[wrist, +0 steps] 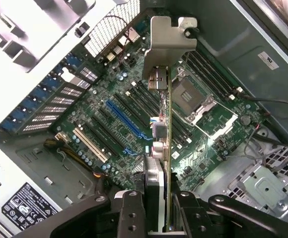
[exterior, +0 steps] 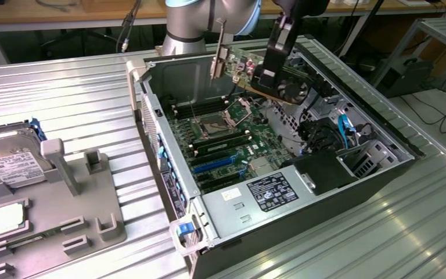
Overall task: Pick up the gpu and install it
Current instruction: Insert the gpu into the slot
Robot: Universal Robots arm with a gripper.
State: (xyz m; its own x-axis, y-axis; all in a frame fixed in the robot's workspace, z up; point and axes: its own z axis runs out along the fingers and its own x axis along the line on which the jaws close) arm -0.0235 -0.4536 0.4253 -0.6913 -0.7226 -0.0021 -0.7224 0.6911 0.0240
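Wrist view shows the pincer (wrist: 157,213) pinching the gpu (wrist: 160,130), apparently clear above the motherboard (wrist: 109,111).

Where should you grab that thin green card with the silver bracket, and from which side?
Pinch the gpu across its two flat faces, coming from above, on the edge facing away from the motherboard. It is thin and flat, so fingers probably clamp it squarely, as the gripper holds it now. That leaves the silver bracket and the lower edge free.
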